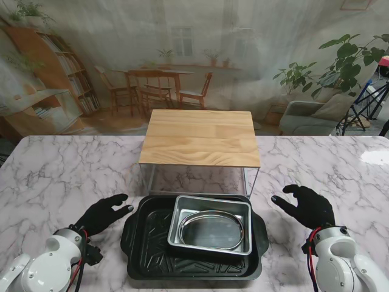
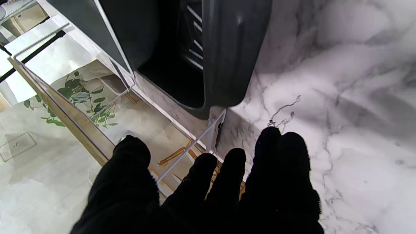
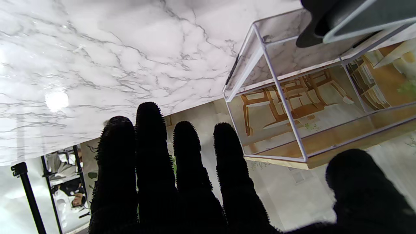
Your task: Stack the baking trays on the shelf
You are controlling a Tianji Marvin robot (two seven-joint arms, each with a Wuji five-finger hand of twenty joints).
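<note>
2 nested trays, silver tray point(image 1: 211, 227) inside black tray point(image 1: 141, 243), left hand point(image 1: 103, 213) and right hand point(image 1: 309, 205) released

Marble table point(image 1: 55, 176), white with grey veining. Shelf point(image 1: 201, 137): pale wooden top on thin white wire legs, at 12 o'clock from table centre. Black baking tray point(image 1: 138, 243) at 6 o'clock, just in front of shelf legs. Silver baking tray point(image 1: 212, 204) nested inside black one, holding a round metal pan point(image 1: 211, 228). Left hand point(image 1: 104, 213), black-gloved, fingers apart, empty, at 9 o'clock of black tray. Right hand point(image 1: 307, 205), fingers apart, empty, at 3 o'clock.
</note>
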